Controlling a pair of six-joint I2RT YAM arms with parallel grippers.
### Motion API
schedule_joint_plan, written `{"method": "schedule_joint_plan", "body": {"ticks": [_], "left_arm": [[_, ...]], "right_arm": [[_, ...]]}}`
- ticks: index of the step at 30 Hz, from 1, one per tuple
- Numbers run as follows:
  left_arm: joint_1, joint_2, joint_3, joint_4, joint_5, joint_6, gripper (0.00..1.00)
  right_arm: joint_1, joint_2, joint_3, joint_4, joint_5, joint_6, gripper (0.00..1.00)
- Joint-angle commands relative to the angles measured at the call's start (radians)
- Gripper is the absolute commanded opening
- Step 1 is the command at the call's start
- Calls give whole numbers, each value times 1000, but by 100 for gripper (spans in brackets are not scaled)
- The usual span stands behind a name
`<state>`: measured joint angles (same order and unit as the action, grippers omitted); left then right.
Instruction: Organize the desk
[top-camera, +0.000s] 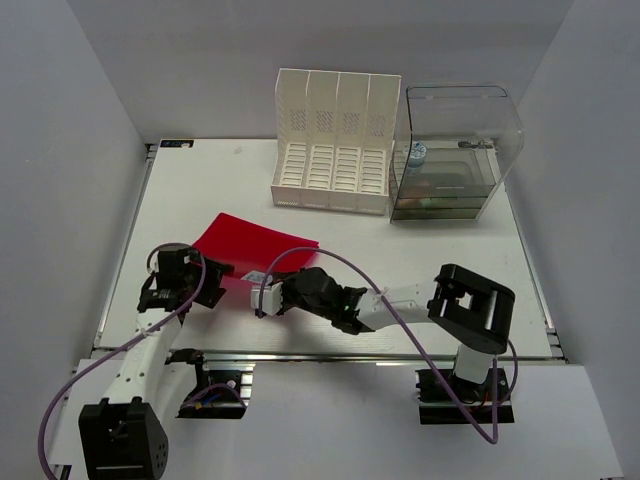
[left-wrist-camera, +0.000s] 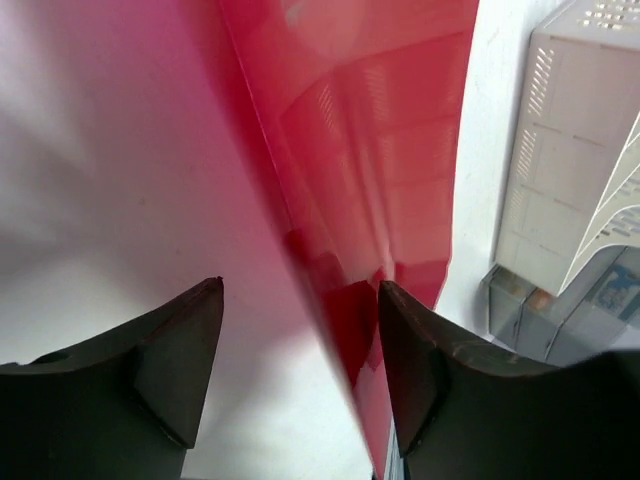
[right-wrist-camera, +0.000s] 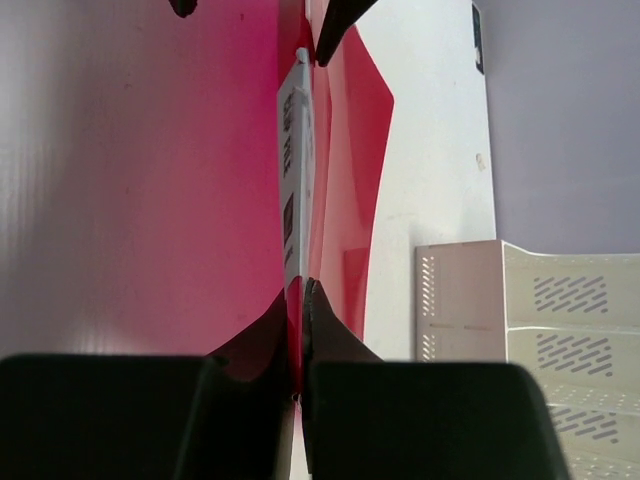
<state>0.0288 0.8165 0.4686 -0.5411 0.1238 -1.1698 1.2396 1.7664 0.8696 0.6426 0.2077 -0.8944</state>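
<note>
A red folder (top-camera: 250, 250) lies on the white desk (top-camera: 420, 250), its near edge lifted. My right gripper (top-camera: 268, 298) is shut on that near edge; in the right wrist view the jaws (right-wrist-camera: 301, 298) pinch the thin red sheet (right-wrist-camera: 350, 130) beside a white label strip (right-wrist-camera: 293, 170). My left gripper (top-camera: 210, 272) is open at the folder's left corner. In the left wrist view its fingers (left-wrist-camera: 300, 300) straddle the raised folder edge (left-wrist-camera: 380, 150), which runs close to the right finger. The left fingertips (right-wrist-camera: 335, 25) show at the top of the right wrist view.
A white slotted file organizer (top-camera: 335, 140) stands at the back centre. A clear drawer box (top-camera: 450, 150) with small items inside stands to its right. The aluminium rail (top-camera: 330, 352) runs along the desk's near edge. Grey walls enclose three sides.
</note>
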Motion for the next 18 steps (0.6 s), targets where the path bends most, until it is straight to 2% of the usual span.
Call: {"method": "schedule_joint_plan", "body": {"ticks": [1, 8, 14, 16, 17, 18], "left_arm": [[-1, 23, -30, 113, -38, -33, 71], [-1, 7, -67, 188, -18, -94, 32], [-1, -39, -100, 214, -6, -119, 24], [-1, -36, -105, 230, 5, -120, 14], [-1, -37, -105, 234, 7, -117, 1], [-1, -39, -105, 242, 8, -117, 0]], "right_arm": [[11, -73, -12, -15, -17, 71, 0], [15, -88, 25, -104, -47, 133, 0], [17, -90, 74, -178, -80, 189, 0], [15, -93, 80, -193, -90, 202, 0], [15, -97, 88, -214, -93, 206, 0], [15, -97, 94, -227, -99, 210, 0]]}}
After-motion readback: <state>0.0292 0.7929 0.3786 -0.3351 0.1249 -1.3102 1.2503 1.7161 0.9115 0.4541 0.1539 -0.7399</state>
